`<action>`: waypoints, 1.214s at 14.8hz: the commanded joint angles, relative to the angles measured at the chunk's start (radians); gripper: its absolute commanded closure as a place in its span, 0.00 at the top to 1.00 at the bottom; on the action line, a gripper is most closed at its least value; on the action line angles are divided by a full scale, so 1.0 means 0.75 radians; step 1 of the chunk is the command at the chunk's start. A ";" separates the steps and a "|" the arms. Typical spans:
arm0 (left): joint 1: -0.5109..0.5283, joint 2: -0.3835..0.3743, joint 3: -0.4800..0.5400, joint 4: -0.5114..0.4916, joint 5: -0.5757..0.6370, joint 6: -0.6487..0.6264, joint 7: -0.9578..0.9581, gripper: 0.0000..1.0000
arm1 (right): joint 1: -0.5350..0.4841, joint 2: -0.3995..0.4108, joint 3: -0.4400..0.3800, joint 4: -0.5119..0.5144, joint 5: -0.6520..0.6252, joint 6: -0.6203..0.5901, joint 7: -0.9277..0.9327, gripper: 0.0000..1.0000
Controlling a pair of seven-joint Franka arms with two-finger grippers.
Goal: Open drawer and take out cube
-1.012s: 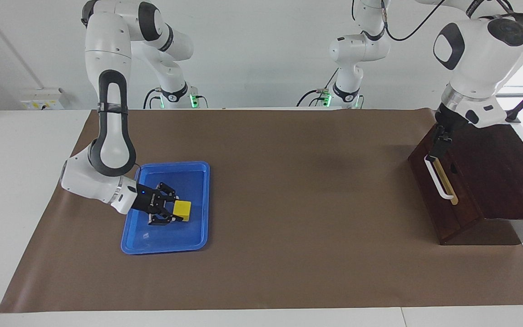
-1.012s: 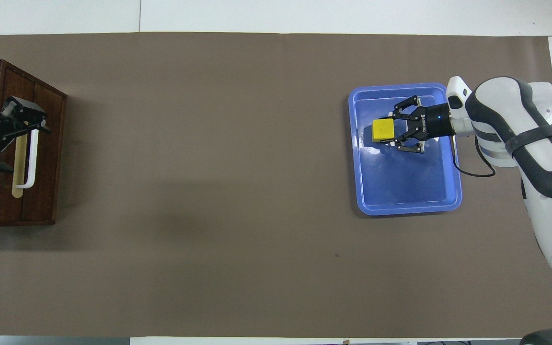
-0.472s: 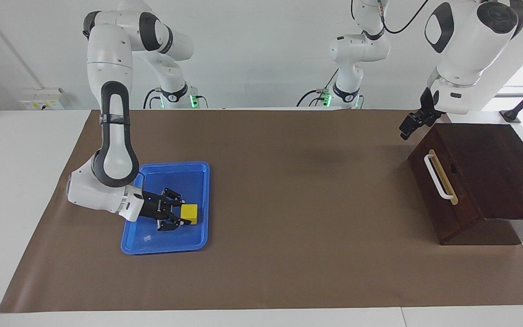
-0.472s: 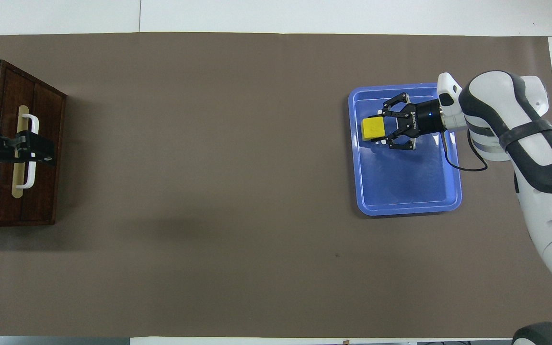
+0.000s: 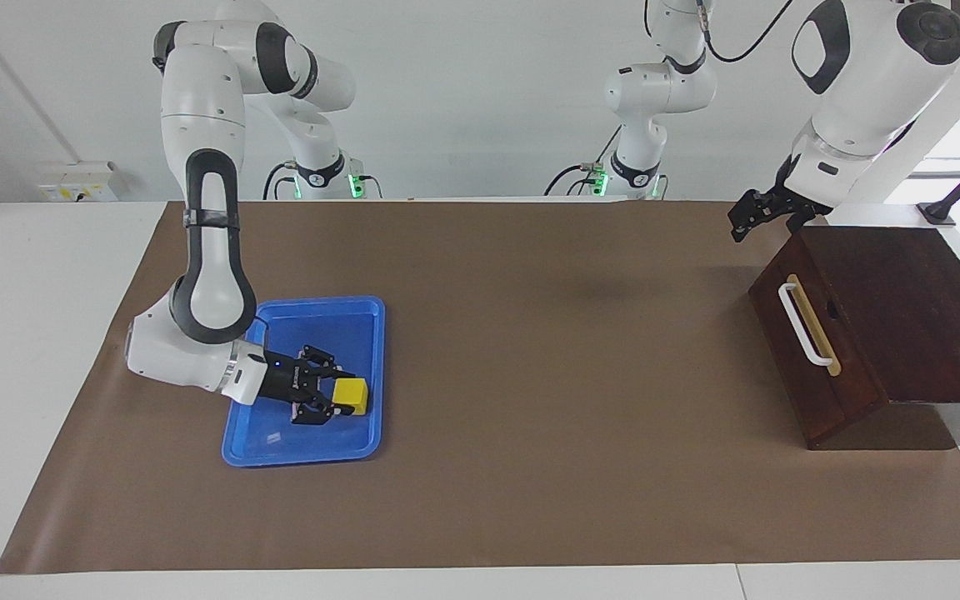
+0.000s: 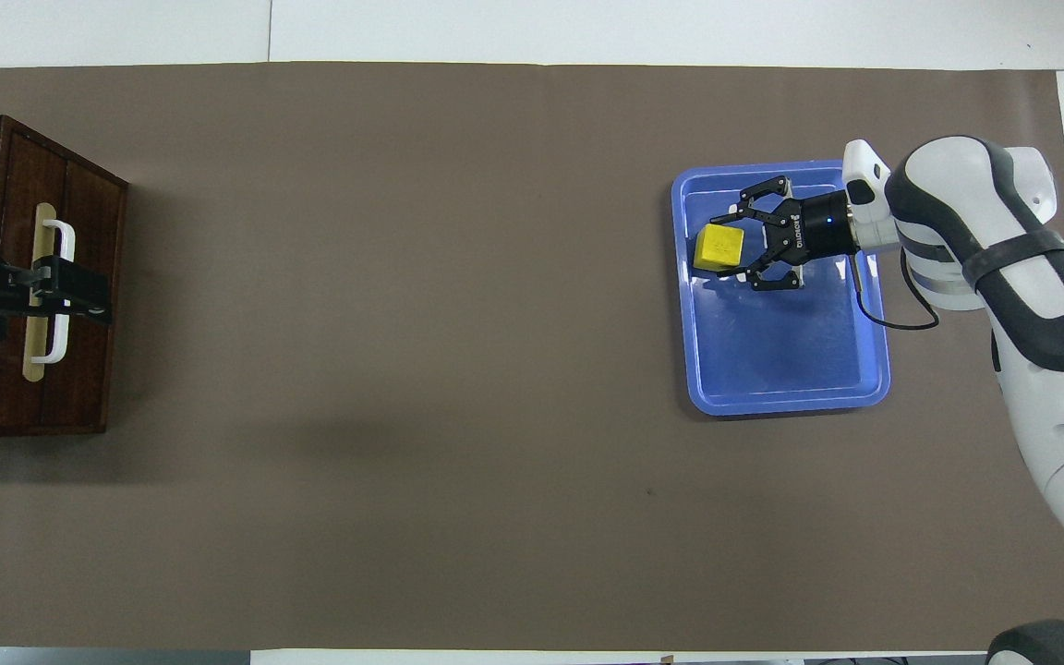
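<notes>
The small yellow cube (image 5: 353, 393) lies tilted in the blue tray (image 5: 305, 457), at the tray's side toward the left arm's end. My right gripper (image 5: 340, 400) is low in the tray, open, with its fingertips on either side of the cube; in the overhead view the gripper (image 6: 731, 246) and cube (image 6: 717, 247) show the same. The drawer (image 5: 834, 371) of the dark wooden box is shut, its white bar handle (image 5: 805, 327) free. My left gripper (image 5: 748, 222) is open and empty, raised in the air; in the overhead view it (image 6: 79, 297) covers the handle (image 6: 59, 344).
A brown mat (image 5: 530, 375) covers the table between the tray and the wooden box (image 5: 905, 308). The box stands at the left arm's end of the table, its front facing the tray. The white table border lies around the mat.
The right gripper opened a little more around the cube and the cube has tipped. The left gripper stayed open and rose a little above the box; the drawer stays shut.
</notes>
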 commanded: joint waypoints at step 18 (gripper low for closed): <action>0.008 0.009 0.010 0.041 -0.027 -0.005 0.103 1.00 | -0.002 -0.564 0.000 0.015 -0.415 -0.358 1.179 1.00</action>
